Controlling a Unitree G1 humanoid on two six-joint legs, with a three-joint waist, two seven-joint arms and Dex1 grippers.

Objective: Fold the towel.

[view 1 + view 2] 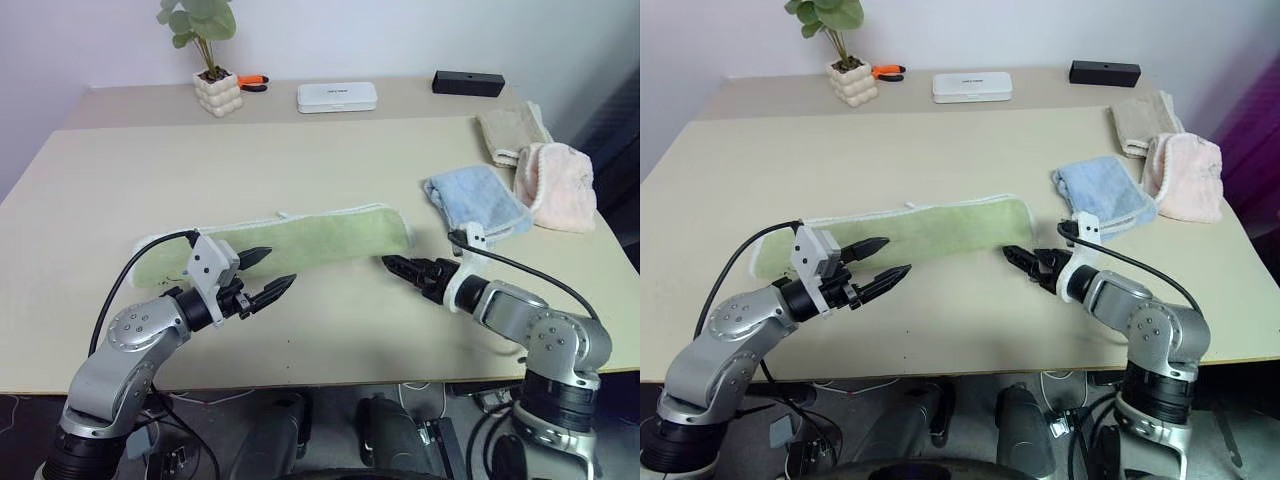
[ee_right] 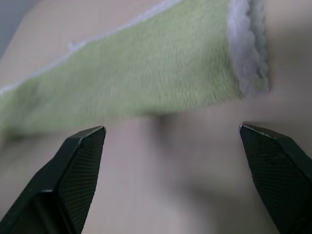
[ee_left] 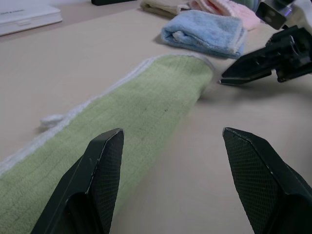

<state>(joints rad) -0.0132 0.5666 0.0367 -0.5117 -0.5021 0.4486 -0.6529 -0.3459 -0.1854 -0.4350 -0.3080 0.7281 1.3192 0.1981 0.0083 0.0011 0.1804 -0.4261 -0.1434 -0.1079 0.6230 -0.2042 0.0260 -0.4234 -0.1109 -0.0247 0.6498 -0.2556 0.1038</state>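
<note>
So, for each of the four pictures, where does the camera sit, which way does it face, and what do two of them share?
Left eye view: on the head, looking forward and down at the beige table and the long light green terry cloth towel; both arms show.
Right eye view: the same scene.
Left wrist view: on the left arm, looking along the left gripper with open jaws, over the towel.
Right wrist view: on the right arm, looking along the right gripper with open jaws.
Shared: both wrist views show the towel's white-edged end.
</note>
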